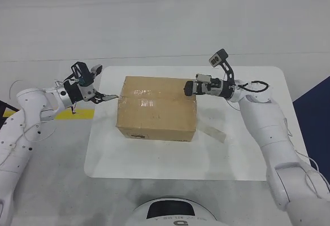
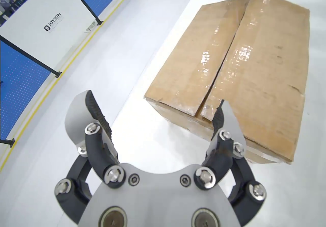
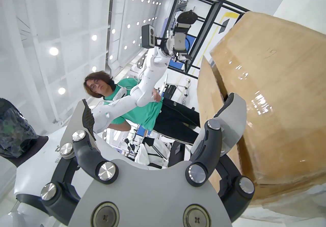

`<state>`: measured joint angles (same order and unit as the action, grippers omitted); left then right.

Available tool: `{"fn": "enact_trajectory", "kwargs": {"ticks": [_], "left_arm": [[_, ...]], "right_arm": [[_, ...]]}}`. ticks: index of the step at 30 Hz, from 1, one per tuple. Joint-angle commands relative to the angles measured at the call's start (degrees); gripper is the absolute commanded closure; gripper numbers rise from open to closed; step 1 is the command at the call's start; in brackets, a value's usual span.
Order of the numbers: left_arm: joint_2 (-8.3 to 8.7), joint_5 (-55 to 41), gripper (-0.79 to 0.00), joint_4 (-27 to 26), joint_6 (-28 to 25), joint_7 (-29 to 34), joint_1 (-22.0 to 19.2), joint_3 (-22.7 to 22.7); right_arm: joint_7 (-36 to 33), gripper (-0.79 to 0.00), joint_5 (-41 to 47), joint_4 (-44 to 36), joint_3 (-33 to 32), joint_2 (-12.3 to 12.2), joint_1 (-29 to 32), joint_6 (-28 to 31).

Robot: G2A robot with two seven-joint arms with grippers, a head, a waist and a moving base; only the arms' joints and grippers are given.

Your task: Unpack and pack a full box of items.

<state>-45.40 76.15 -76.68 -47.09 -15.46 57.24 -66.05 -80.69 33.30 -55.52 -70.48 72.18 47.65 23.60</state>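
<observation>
The white bench [image 1: 153, 164] carries a closed cardboard box [image 1: 156, 110], which sits near its middle with its long side across the robot's front. Just beside the box's right end, a pale strip of tape [image 1: 213, 133] lies flat on the bench; the top view is the one that shows it.

From above, the box's top looks shut, with glossy tape along the seam [image 1: 153, 94]. The left wrist view shows more. The two top flaps have parted slightly along that seam [image 2: 224, 59], leaving a dark narrow gap, and the clear tape over it is wrinkled and shiny.

The left gripper [image 1: 109, 97] is at the box's left end, level with the top edge. In its own wrist view the left gripper [image 2: 155, 100] has its fingers spread wide, and one fingertip [image 2: 219, 116] is right at the end of the seam. Whether it touches the cardboard is unclear.

The right gripper [image 1: 189, 88] is at the box's far right corner. Its wrist view shows the right gripper [image 3: 158, 100] also spread wide, held in the air above the box's end.
</observation>
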Motion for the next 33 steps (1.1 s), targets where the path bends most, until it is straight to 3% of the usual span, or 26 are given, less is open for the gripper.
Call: {"fn": "enact_trajectory", "kwargs": {"ticks": [1, 13, 21, 24, 33], "left_arm": [[0.11, -1.52, -0.785, -0.51, 0.01, -0.48, 0.31, -1.27], [0.58, -7.74, -0.785, -5.1, -2.13, 2.47, 2.87, -5.9], [-0.19, -10.26, -0.785, -5.17, -1.61, 5.81, 1.75, -4.62], [-0.47, -14.37, -0.785, -3.9, -1.84, 7.34, 1.56, -4.46], [-0.47, -14.37, -0.785, -3.9, -1.84, 7.34, 1.56, -4.46]], "right_arm": [[0.12, -0.785, -0.4, -1.95, -0.9, -0.74, 1.4, 0.11], [-0.79, -0.785, -2.44, -4.76, -3.49, -3.54, 6.81, -0.8], [3.08, -0.785, -5.97, -2.19, 0.46, -3.05, 3.63, -7.07], [4.1, -0.785, -7.13, -1.66, 1.61, -2.88, 2.6, -7.93], [6.03, -0.785, -9.55, -1.6, 2.94, -2.88, 1.58, -9.49]]}}
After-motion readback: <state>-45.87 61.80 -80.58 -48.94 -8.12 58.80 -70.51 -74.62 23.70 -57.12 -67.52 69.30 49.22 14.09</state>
